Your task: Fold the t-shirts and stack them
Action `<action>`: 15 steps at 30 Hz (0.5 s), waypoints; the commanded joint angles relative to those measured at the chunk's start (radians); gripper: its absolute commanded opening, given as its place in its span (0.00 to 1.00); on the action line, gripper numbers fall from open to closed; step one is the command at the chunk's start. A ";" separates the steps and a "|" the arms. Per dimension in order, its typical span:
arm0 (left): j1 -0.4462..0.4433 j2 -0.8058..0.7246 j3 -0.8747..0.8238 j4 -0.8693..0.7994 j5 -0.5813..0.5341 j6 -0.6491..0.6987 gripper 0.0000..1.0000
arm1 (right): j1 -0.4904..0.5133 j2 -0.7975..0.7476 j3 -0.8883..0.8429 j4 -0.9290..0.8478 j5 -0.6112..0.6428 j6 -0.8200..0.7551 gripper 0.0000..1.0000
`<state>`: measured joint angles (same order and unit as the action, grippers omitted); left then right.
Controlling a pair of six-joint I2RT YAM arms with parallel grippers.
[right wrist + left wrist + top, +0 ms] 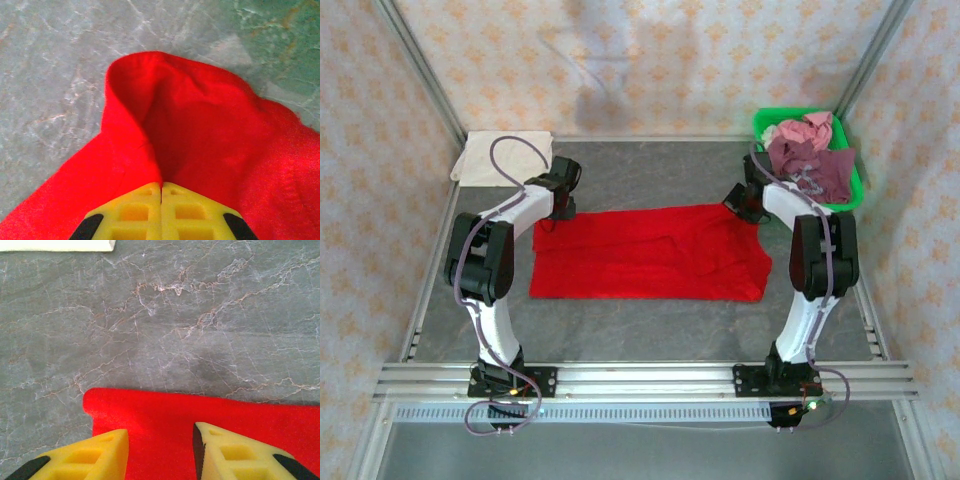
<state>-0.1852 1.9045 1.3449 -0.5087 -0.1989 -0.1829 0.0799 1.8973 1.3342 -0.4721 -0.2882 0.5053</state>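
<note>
Right gripper (161, 186) jaws pinched together on a raised fold of the red t-shirt (650, 255), far right corner, left gripper (160, 435) jaws stood apart over its far left corner, shirt spread mid-table, cream t-shirt (502, 157) folded far left, maroon and pink t-shirts (810, 160) heaped in green basket (857, 192) far right

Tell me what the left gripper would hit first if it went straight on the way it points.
Most likely the red t-shirt: the left gripper stands open, pointing down at the cloth near its corner, with the table just beyond. How high it is above the cloth is unclear.
</note>
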 commanded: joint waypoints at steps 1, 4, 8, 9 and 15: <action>0.001 -0.015 0.000 -0.033 -0.042 -0.008 0.39 | -0.012 -0.007 -0.006 -0.053 0.038 0.016 0.00; 0.002 -0.010 0.009 -0.040 -0.045 -0.007 0.39 | -0.014 0.003 -0.018 -0.051 0.083 0.022 0.00; 0.001 -0.002 0.032 -0.062 -0.027 -0.012 0.39 | -0.016 0.049 0.012 -0.066 0.082 0.010 0.00; 0.002 0.023 0.037 -0.068 -0.022 -0.013 0.39 | -0.015 0.056 0.020 -0.068 0.077 0.007 0.00; 0.002 0.024 0.040 -0.083 -0.021 -0.008 0.39 | -0.015 -0.015 0.024 -0.098 0.063 -0.014 0.24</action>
<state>-0.1852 1.9102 1.3575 -0.5438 -0.2012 -0.1837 0.0708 1.9251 1.3495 -0.5091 -0.2325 0.4992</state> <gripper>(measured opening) 0.390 0.229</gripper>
